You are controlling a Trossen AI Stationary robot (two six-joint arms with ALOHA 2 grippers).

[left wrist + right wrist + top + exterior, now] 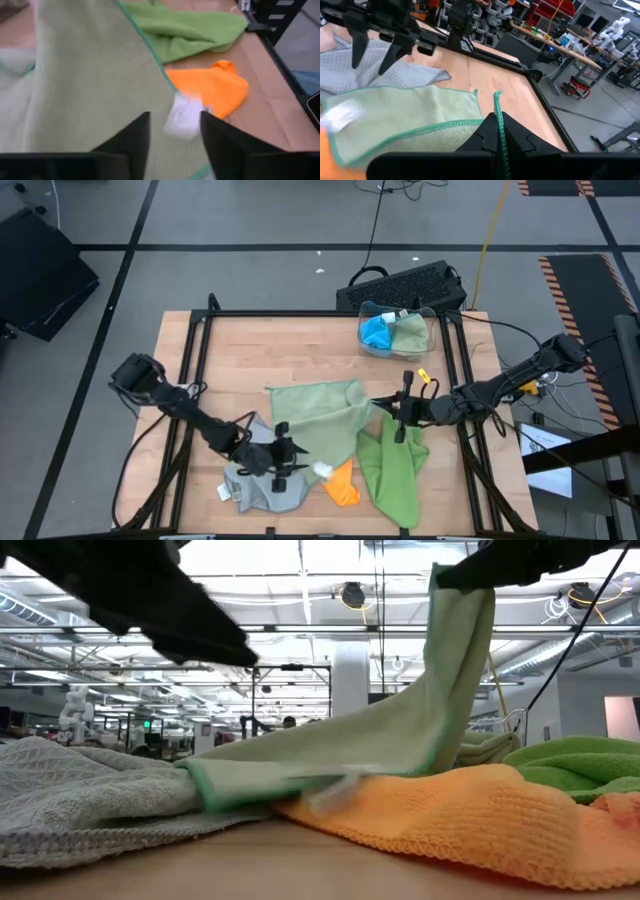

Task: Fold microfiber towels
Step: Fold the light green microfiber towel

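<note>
A sage green towel [320,415] with a darker green hem lies spread mid-table. One end of it rises to my right gripper [402,418], which is shut on it. Its lower end [215,785] rests on a grey towel [255,480] and an orange towel [342,485]. My left gripper [175,142] hovers open over that lower end, and the towel's white tag [184,117] shows between its fingers; no touch is visible. A lime green towel [395,465] lies on the table at the near right. My right gripper pinches the sage towel's hemmed edge [498,107] between its two shut fingers, close to a corner. It comes in about level from the table's right side. The held end is lifted clear [455,630], and the cloth slopes down from it to the towels on the table.
A clear tub [397,332] with a blue and a green cloth stands at the far right of the table. A black box [405,285] lies beyond the far edge. A black frame rail [300,313] borders the wooden top.
</note>
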